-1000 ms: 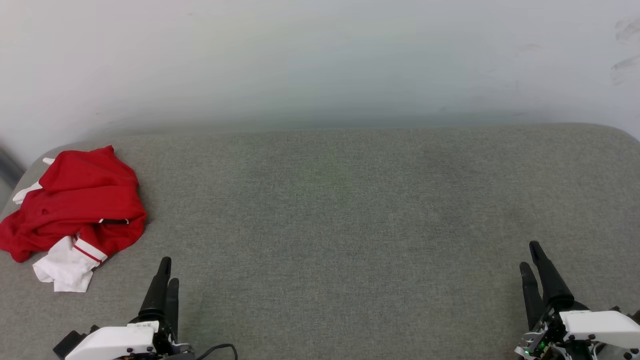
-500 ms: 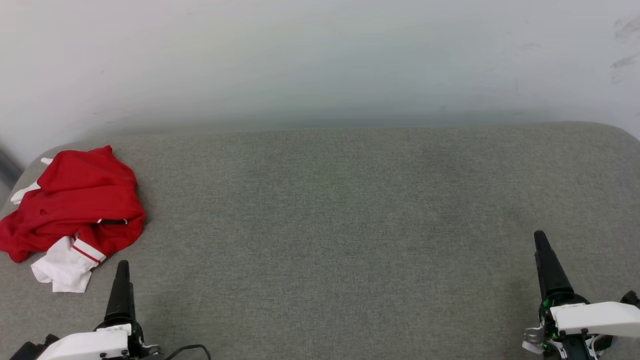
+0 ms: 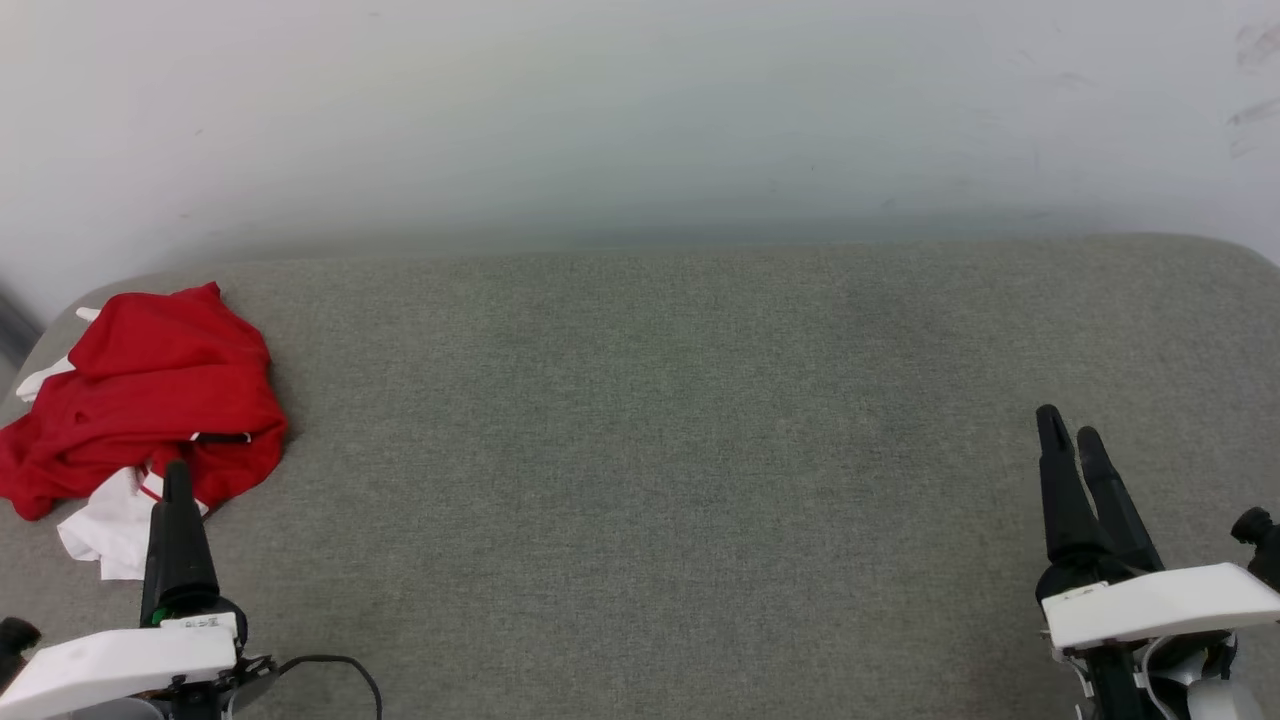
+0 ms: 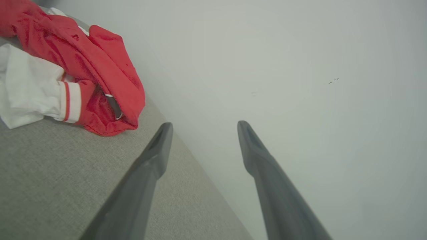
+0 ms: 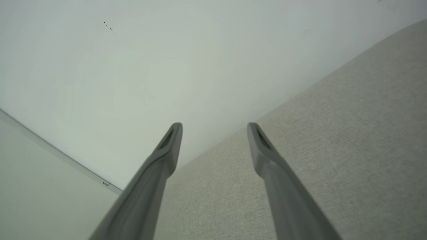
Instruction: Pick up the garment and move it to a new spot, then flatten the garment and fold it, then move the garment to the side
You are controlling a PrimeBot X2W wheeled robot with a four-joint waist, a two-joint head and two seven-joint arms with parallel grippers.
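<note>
Progress is basically zero: the garment (image 3: 160,400), a red jersey, lies crumpled at the far left of the grey fabric cushion (image 3: 650,450), nothing lifted, flattened or folded yet, left gripper (image 4: 204,128) wide and empty near it, right gripper (image 3: 1068,425) equally wide, well apart

A wide cushion (image 3: 660,450) covered in grey-green woven cloth, with rounded far corners, spans the scene. Directly behind it rises a plain pale wall (image 3: 640,120), lit softly and evenly. Faint dark scuffs (image 3: 1250,110) mark the wall above the cushion's far right corner. A dark strip (image 3: 12,330) shows past its far left corner.
</note>
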